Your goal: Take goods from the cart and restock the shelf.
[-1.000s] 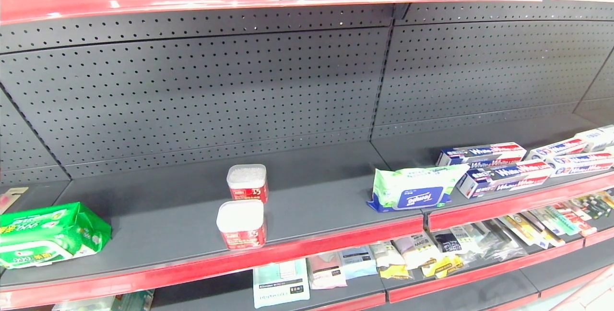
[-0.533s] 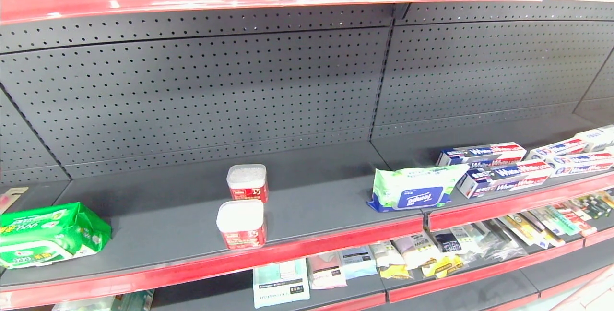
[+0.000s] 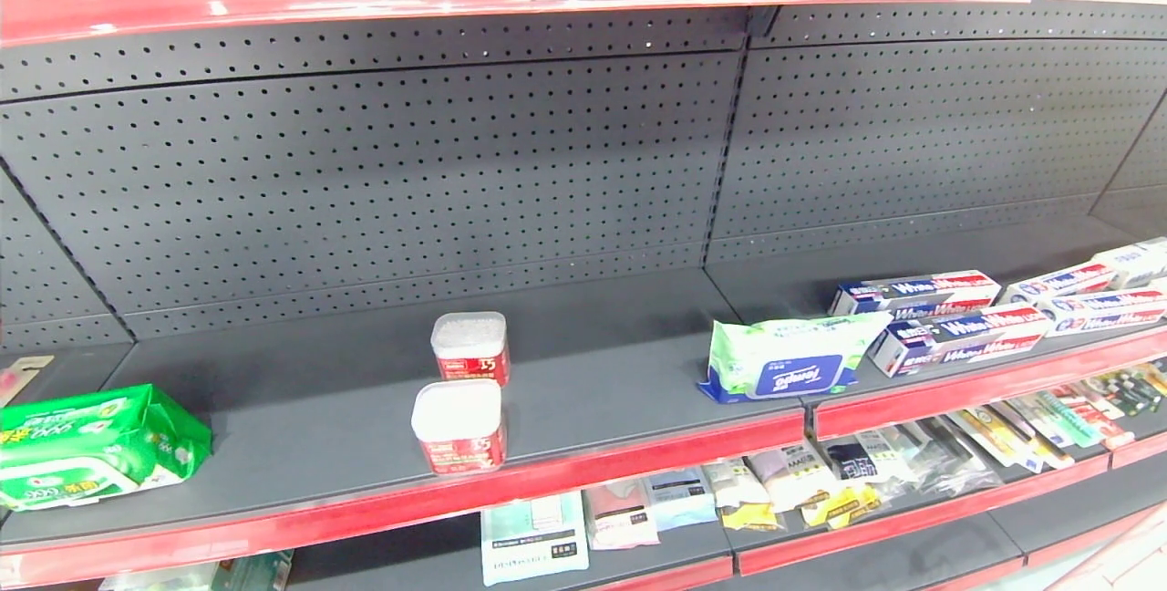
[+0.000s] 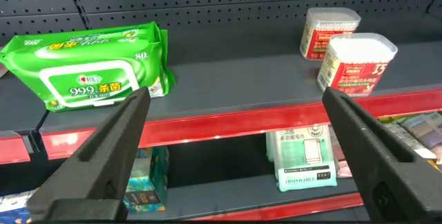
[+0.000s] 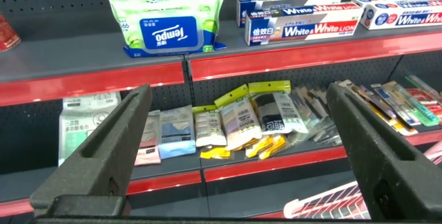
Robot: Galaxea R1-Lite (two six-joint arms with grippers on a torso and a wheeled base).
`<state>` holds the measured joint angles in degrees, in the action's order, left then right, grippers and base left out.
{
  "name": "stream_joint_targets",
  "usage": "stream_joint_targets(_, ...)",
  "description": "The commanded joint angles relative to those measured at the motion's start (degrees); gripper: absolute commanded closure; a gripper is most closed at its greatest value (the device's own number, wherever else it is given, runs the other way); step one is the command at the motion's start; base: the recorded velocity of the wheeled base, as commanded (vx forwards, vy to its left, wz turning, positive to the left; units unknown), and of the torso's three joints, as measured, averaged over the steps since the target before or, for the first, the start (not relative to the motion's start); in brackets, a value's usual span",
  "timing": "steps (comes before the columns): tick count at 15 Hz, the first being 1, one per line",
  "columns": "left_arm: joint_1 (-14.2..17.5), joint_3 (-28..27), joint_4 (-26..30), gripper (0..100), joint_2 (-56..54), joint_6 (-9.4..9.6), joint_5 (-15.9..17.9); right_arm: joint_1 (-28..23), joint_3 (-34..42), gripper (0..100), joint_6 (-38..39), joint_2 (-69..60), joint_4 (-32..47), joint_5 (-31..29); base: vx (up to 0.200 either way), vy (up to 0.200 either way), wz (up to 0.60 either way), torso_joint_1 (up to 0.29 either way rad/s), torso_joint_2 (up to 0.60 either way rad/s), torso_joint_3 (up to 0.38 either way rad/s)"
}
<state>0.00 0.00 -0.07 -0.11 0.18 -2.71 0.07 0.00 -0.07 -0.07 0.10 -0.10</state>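
Observation:
The dark shelf (image 3: 602,381) carries a green wipes pack (image 3: 96,445) at the left, two red tubs with white lids (image 3: 459,424) (image 3: 470,347) in the middle, a pale green and blue wipes pack (image 3: 784,358) and toothpaste boxes (image 3: 957,331) to the right. My left gripper (image 4: 231,155) hangs open and empty in front of the shelf edge, between the green wipes pack (image 4: 90,65) and the red tubs (image 4: 353,61). My right gripper (image 5: 238,155) is open and empty, facing the blue-label wipes pack (image 5: 169,23) and toothpaste boxes (image 5: 304,23).
The lower shelf (image 5: 276,165) holds several small hanging packets (image 5: 242,117) and toothbrush packs (image 5: 394,99). A white wire cart corner (image 5: 324,207) shows low in the right wrist view. Bare shelf surface lies between the tubs and the blue-label wipes.

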Motion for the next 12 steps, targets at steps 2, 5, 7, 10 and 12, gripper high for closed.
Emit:
stream_joint_targets(2,0.0,0.0,0.0,0,0.1,-0.01,0.0,0.0,0.0,0,-0.1,0.1,0.0,-0.1,0.000,0.000,0.60,0.002,0.00,0.002)
stream_joint_targets(5,0.0,0.0,0.0,0,0.1,-0.01,0.0,0.0,0.0,0,-0.1,0.1,0.0,-0.1,0.000,0.000,0.20,0.001,0.00,0.001)
stream_joint_targets(7,0.0,0.0,0.0,0,0.1,-0.01,0.0,0.0,0.0,0,-0.1,0.1,0.0,-0.1,0.000,0.000,0.00,0.000,0.00,0.000)
stream_joint_targets(10,0.0,0.0,0.0,0,0.1,-0.01,0.0,0.0,0.0,0,0.1,0.1,0.0,0.0,0.000,0.000,0.00,0.000,0.00,0.000)
stream_joint_targets(12,0.0,0.0,0.0,0,0.1,-0.01,0.0,0.0,0.0,0,0.1,0.1,0.0,-0.1,0.000,0.000,0.00,0.000,0.00,0.000)
